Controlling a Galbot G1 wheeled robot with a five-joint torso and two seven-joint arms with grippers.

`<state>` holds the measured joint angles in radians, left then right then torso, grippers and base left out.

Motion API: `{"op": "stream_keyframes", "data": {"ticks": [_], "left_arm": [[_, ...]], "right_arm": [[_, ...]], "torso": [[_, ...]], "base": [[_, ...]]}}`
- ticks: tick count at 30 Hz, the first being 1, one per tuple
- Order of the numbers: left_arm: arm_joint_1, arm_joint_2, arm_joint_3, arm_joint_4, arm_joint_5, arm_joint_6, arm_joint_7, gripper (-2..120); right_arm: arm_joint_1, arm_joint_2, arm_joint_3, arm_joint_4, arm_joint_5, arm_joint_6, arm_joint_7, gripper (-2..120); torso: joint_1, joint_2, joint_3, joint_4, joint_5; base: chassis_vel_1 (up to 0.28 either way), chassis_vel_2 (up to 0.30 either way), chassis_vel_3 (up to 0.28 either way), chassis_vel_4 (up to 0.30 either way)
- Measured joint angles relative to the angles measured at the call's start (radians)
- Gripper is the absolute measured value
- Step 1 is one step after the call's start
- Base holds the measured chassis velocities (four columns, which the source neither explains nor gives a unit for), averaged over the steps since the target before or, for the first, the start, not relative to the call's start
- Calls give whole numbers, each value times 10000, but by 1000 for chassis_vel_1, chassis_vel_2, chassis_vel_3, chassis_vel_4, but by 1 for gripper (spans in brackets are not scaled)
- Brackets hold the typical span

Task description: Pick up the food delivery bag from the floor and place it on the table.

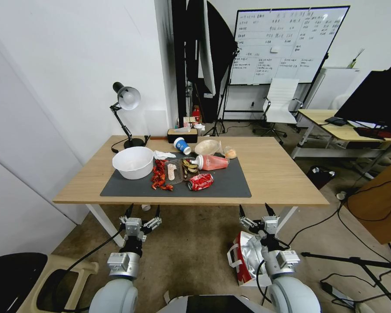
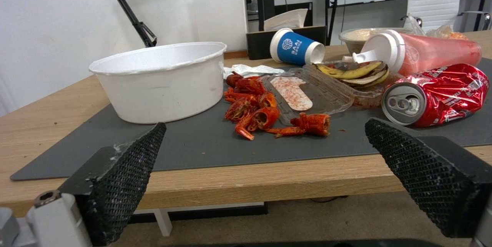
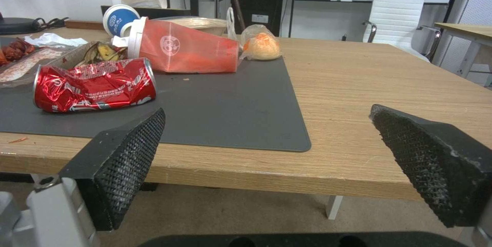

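The food delivery bag [image 1: 244, 257] stands on the floor in front of the table, red-sided with crinkly silver lining and a white strap. My right arm covers part of it. The light-wood table [image 1: 282, 174] carries a dark grey mat [image 1: 230, 184] and leftovers. My left gripper [image 1: 142, 212] hovers open and empty just short of the table's front edge [image 2: 215, 179]. Its textured fingers [image 2: 128, 174] frame the mat. My right gripper [image 1: 254, 209] is likewise open and empty at the front edge [image 3: 318, 177], above and beyond the bag.
On the mat lie a white bowl [image 1: 133, 162], red shells [image 1: 159, 176], a crushed red can [image 1: 200, 181] and a tipped pink cup [image 1: 213, 162]. A desk lamp [image 1: 127, 101] stands at the back left. A beige stool [image 1: 56, 278] sits by my left. Cables and a tripod leg [image 1: 356, 261] cross the right floor.
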<state>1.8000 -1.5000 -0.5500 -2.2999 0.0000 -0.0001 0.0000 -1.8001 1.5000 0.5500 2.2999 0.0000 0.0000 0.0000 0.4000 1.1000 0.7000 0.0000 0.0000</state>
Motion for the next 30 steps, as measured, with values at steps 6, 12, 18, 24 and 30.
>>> {"op": "stream_keyframes", "data": {"ticks": [6,12,18,24,30], "left_arm": [[0,0,0,0,0,0,0,100],[0,0,0,0,0,0,0,100],[0,0,0,0,0,0,0,100],[-5,4,-2,0,-20,1,0,100],[-202,263,-223,0,-887,89,-103,100]], "right_arm": [[0,0,0,0,0,0,0,100],[-1,0,0,0,0,0,0,100],[-1,0,0,0,0,0,0,100],[26,-12,0,1,18,-12,0,100],[1341,-554,155,25,756,-905,59,100]], "torso": [[0,0,0,0,0],[0,0,0,0,0],[0,0,0,0,0],[0,0,0,-2,0],[-1,0,-1,2,2]], "base": [[0,0,0,0],[0,0,0,0],[0,0,0,0],[0,0,0,0],[0,0,0,0]]}}
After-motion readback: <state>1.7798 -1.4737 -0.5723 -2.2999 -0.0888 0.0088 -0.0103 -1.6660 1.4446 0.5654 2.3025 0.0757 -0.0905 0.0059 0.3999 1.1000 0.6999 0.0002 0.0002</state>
